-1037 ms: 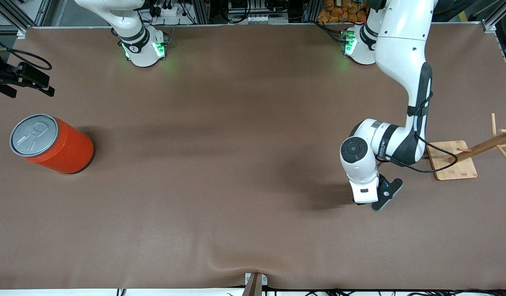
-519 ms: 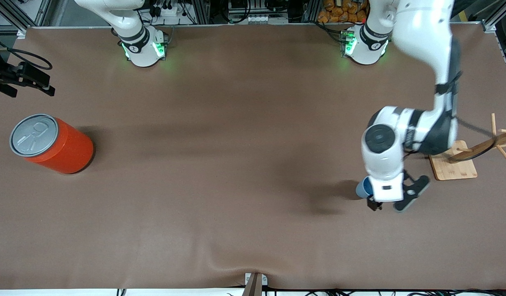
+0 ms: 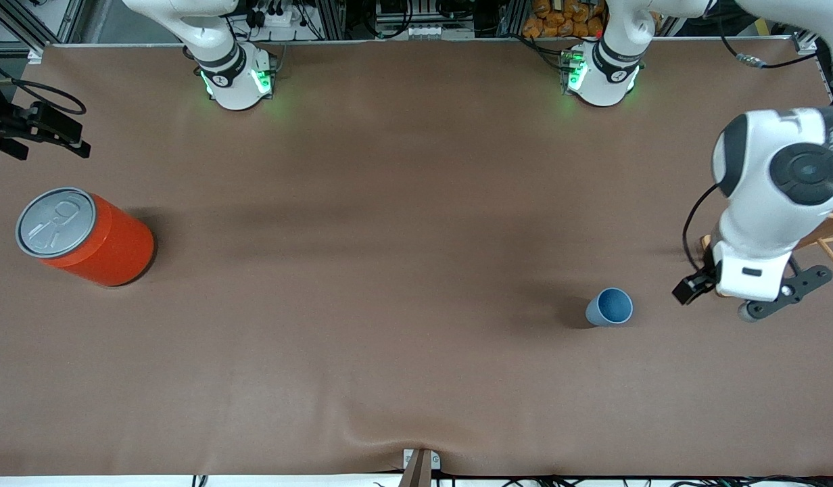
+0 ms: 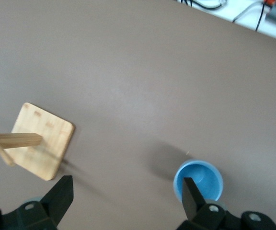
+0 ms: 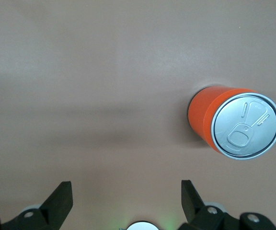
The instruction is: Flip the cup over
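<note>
The cup (image 3: 609,307) stands upright on the brown table (image 3: 389,270), its open mouth up, so the darker blue inside shows. Nothing touches it. By how it stands, the flip looks already done, and the step in hand seems to be the pulling away of the arm.

The left gripper (image 4: 123,201) hangs high over the table with its fingers (image 4: 61,196) spread wide and nothing between them. It is over the wooden base of a peg rack (image 3: 822,237), toward the left arm's end of the table. The cup is beside this gripper, toward the middle of the table, and well apart from it. In the left wrist view the cup (image 4: 198,179) is partly hidden by one finger.

The right gripper (image 5: 123,201) is also open and empty, high over the table, with the orange can (image 5: 234,125) below it. This arm waits.

If the cup is accepted as it stands, the next move calls only for parking the left arm clear of the rack.
</note>
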